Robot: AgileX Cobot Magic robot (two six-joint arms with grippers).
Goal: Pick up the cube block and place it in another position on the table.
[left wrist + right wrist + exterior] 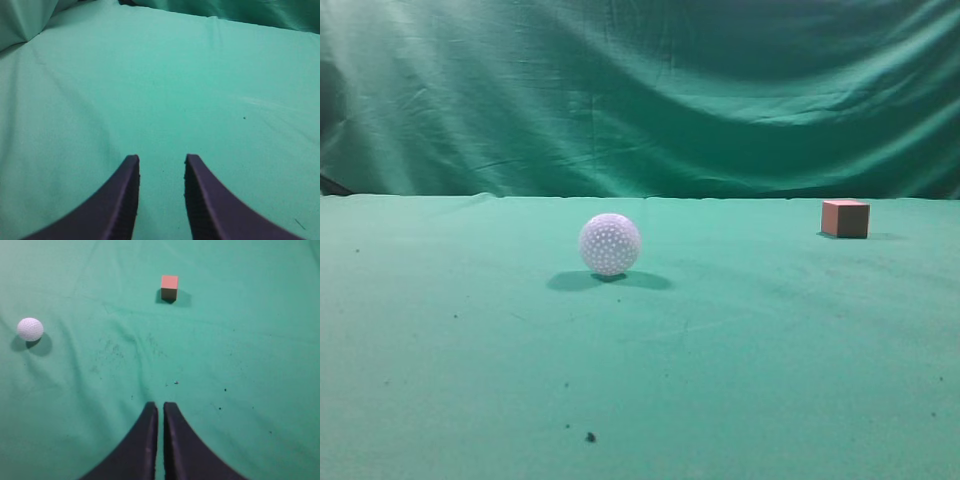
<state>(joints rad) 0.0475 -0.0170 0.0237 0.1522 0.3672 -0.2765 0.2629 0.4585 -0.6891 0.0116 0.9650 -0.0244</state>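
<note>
The cube block (845, 218) is a small salmon-pink cube standing on the green table (740, 340) at the far right. It also shows in the right wrist view (169, 287), well ahead of my right gripper (160, 405), whose fingers are nearly together with nothing between them. My left gripper (161, 159) is open and empty over bare green cloth; the cube does not show in the left wrist view. Neither gripper shows in the exterior view.
A white dimpled ball (610, 244) rests near the table's middle, left of the cube; it also shows in the right wrist view (30, 329). A wrinkled green curtain (640, 90) hangs behind the table. Dark specks (590, 437) dot the cloth.
</note>
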